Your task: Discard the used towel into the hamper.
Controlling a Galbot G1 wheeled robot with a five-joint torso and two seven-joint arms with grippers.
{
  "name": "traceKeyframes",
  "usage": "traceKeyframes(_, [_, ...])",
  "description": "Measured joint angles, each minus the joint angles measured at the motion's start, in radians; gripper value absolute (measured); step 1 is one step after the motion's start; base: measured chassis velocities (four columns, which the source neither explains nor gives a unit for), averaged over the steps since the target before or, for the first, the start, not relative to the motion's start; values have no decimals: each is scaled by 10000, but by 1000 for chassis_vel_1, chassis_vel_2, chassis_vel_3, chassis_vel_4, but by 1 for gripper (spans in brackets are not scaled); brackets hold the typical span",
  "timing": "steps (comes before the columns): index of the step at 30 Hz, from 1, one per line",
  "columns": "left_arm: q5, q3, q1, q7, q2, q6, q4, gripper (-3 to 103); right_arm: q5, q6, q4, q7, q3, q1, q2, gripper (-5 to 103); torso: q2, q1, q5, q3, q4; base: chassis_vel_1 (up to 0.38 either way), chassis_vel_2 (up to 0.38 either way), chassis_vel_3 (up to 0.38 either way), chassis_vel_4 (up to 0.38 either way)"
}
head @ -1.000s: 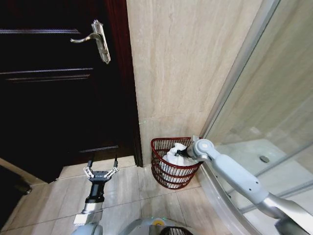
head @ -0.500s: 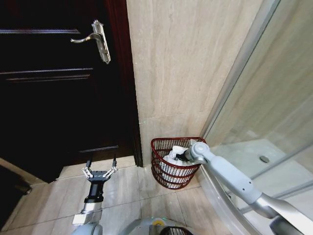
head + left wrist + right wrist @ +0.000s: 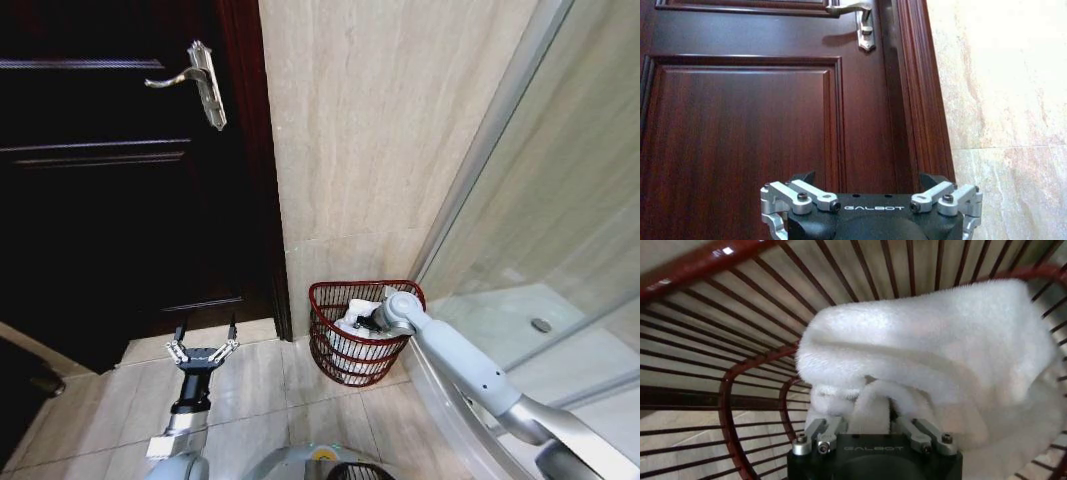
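Towel (image 3: 933,355) sits bunched inside the hamper (image 3: 330,345), its fold between the right gripper (image 3: 879,412) jaws: the drop-off step. Now, I judge, those jaws are parting. Left gripper (image 3: 204,345) hangs spread by the door (image 3: 740,125).

Overall light: even, diffuse, indoor; source not visible.
Wall (image 3: 370,130): brightest area in head view, pale, no hard shadows.
Door (image 3: 110,180): near black in head view, panel detail mostly lost; in left wrist view evenly lit, reddish, grain sharp.
Handle (image 3: 195,75): small highlights; soft shadow on door in left wrist view.
Glass (image 3: 560,200): hazy reflections, milky.
Head view edges: wide-angle bending of straight lines.
Towel (image 3: 933,355): bright, soft-focus, pile slightly washed out.
Hamper (image 3: 733,385): rim glint, near wires blurred.
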State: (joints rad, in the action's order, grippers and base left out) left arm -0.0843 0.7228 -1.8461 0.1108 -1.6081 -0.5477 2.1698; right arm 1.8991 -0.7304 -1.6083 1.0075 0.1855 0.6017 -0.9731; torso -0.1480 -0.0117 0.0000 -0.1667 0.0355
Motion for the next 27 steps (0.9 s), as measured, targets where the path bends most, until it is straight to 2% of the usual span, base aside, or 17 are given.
traceKeyframes(2, [-29, 8, 34, 63, 0, 97, 12, 100, -344, 6, -689, -32, -237, 280, 262, 41, 0, -1, 2, -1, -2, 0, 0, 0, 0])
traceKeyframes(4, [-45, 9, 50, 102, 0, 130, 12, 100, -491, 8, -1030, -95, -414, 452, 388, 41, 0, -1, -3, 0, 0, 0, 0, 0, 0])
traceKeyframes(5, [-56, 1, 82, 151, 0, 163, 12, 100, -1037, 71, -1589, -298, -628, 782, 573, 52, 0, -1, -1, 0, -5, 0, 0, 0, 0])
traceKeyframes(6, [-58, -14, 100, 173, 0, 189, 12, 100, -1425, 125, -1954, -448, -796, 980, 709, 57, 0, -1, 6, 0, -3, 0, 0, 0, 0])
traceKeyframes(8, [-59, -35, 129, 186, 0, 210, 12, 100, -1683, 151, -2241, -534, -964, 1139, 807, 57, -1, 0, 2, 0, -4, 0, 0, 0, 0])
traceKeyframes(9, [-59, -59, 158, 201, 0, 225, 7, 100, -1917, 185, -2596, -610, -1169, 1344, 925, 63, -1, 0, -7, 0, -5, 0, 0, 0, 0])
traceKeyframes(10, [-59, -59, 158, 201, 0, 225, 7, 100, -1917, 185, -2596, -610, -1169, 1344, 925, 63, -1, 0, -7, 0, -5, 0, 0, 0, 0])
traceKeyframes(13, [-67, -98, 221, 221, 0, 255, -10, 100, -2348, 259, -3294, -739, -1694, 1847, 1231, 79, -1, 0, 0, 0, 1, 0, 0, 0, 0])
traceKeyframes(15, [-68, -100, 225, 223, 0, 256, -12, 100, -2370, 262, -3332, -748, -1726, 1877, 1253, 79, -1, 0, -1, 0, 0, 0, 0, 0, 0])
traceKeyframes(17, [-99, -110, 285, 230, 0, 261, -54, 100, -2703, 343, -3859, -916, -2203, 2318, 1557, 95, -1, 0, 6, 0, -3, 0, 0, 0, 0])
traceKeyframes(19, [-133, -111, 310, 232, 0, 279, -70, 100, -2873, 410, -4104, -999, -2500, 2514, 1671, 98, -1, 0, -2, 0, -2, 0, 0, 0, 0])
traceKeyframes(21, [-178, -110, 370, 231, 0, 375, -112, 100, -3811, 784, -4558, -1528, -3043, 2975, 1804, 100, -1, 0, 4, 0, 1, 0, 0, 0, 0])
traceKeyframes(22, [-178, -110, 370, 231, 0, 375, -112, 100, -3811, 784, -4558, -1528, -3043, 2975, 1804, 100, -1, 0, 4, 0, 1, 0, 0, 0, 0])
traceKeyframes(23, [-180, -110, 397, 227, 1, 403, -151, 100, -4616, 1107, -4679, -2137, -3271, 3237, 1826, 100, -2, 0, -2, 1, -2, 0, 0, 0, 0])
traceKeyframes(25, [-227, -115, 460, 228, 1, 476, -250, 100, -7186, 2154, -4774, -3595, -3541, 3881, 1799, 100, -1, 0, 5, 0, -2, 0, 0, 0, 0])
traceKeyframes(26, [-227, -115, 460, 228, 1, 476, -250, 100, -7186, 2154, -4774, -3595, -3541, 3881, 1799, 100, -1, 0, 5, 0, -2, 0, 0, 0, 0])
traceKeyframes(27, [-284, -131, 505, 230, 0, 520, -324, 100, -8570, 2762, -4775, -4225, -3643, 4177, 1746, 100, -1, 0, 2, 0, -2, 0, 0, 0, 0])
